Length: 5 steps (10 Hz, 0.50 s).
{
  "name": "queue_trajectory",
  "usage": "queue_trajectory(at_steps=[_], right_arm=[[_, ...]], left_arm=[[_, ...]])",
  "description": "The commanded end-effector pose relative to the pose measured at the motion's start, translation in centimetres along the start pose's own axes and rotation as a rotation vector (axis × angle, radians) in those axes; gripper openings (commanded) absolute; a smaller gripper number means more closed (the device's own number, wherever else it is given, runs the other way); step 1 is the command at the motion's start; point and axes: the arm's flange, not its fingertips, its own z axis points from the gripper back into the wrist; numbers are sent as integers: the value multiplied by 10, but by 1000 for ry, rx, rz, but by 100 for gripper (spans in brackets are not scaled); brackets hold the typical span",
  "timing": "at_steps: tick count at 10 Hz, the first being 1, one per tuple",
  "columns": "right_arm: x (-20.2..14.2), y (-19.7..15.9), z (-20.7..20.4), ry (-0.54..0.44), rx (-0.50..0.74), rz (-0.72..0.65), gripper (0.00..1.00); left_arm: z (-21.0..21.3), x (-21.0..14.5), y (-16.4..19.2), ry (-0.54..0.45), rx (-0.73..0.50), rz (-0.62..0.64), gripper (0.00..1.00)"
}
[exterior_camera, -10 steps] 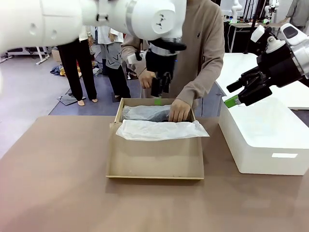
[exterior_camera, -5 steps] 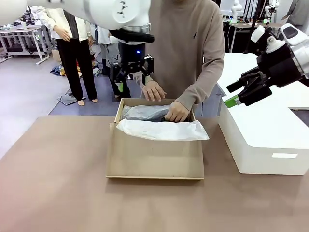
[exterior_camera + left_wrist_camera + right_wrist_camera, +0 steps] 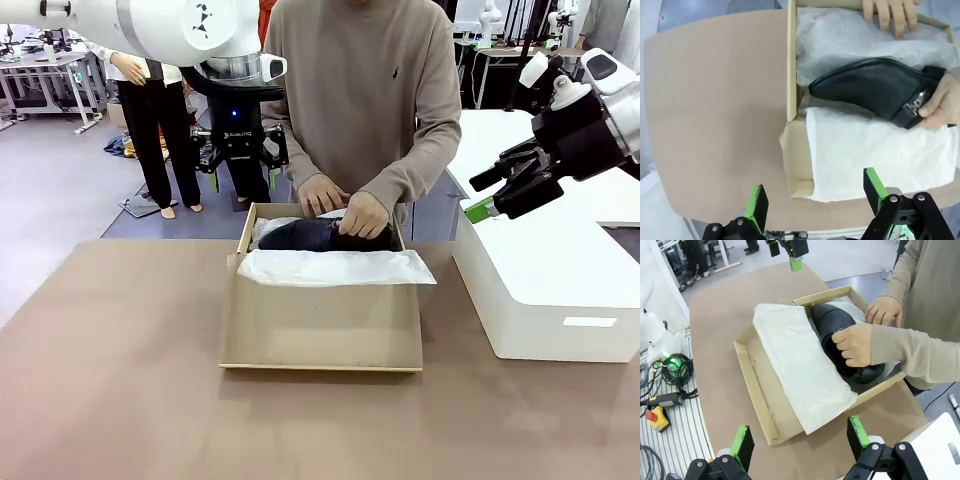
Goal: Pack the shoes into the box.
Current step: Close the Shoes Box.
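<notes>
The brown cardboard box (image 3: 320,325) stands mid-table, its flap folded forward under white tissue paper (image 3: 335,268). A glossy black shoe (image 3: 310,235) lies in its far part, with one of the person's hands (image 3: 368,215) on it. The left wrist view shows that shoe (image 3: 865,90) on tissue, a hand (image 3: 935,105) at its buckle. My left gripper (image 3: 240,165) hangs open above the box's left side. My right gripper (image 3: 483,194) stands open and holds nothing, high to the right of the box. From the right wrist I see the box (image 3: 755,385), shoe (image 3: 837,332) and hand (image 3: 855,342).
A large white rectangular block (image 3: 545,290) sits on the table right of the box, under my right gripper. The person stands close against the far table edge. Bare brown table (image 3: 110,350) stretches left of and in front of the box.
My left arm has swung from over the box's far edge to the left. The person's hands have shifted, and the black shoe now lies uncovered on the tissue. The right arm has held still.
</notes>
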Motion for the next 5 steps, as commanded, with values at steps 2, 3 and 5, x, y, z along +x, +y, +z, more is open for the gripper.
queue_trajectory(at_steps=[2, 3, 5], right_arm=[[0, -4, -2, -34, 11, 24, 100], [0, -4, -2, -34, 11, 24, 100], [0, -4, -2, -34, 11, 24, 100]], left_arm=[[-1, 0, -5, -9, 13, 22, 100], [-1, 0, -5, -9, 13, 22, 100], [-1, 0, -5, -9, 13, 22, 100]])
